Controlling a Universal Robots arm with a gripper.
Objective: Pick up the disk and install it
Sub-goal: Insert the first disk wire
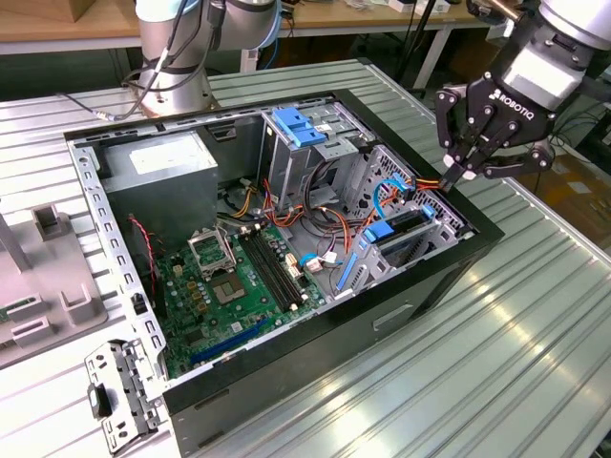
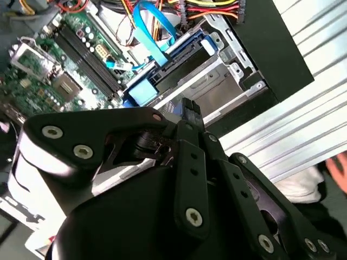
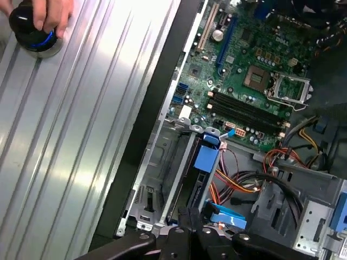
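Exterior view: we see the black metal gripper (image 1: 451, 175), jaws closed, at two o'clock of the blue-railed metal disk (image 1: 401, 226), mostly hidden.

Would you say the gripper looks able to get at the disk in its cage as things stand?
Probably yes: the gripper hangs just above the cage holding the disk, with the case open on top. The cables beside the cage may crowd the approach.

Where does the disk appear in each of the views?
Exterior view: disk sits in the cage by the case wall, exterior view's right.
Second wrist view: disk in the cage, just past the gripper.
First wrist view: disk edge-on in the cage.
Shared landmark: green motherboard, beside the cage.
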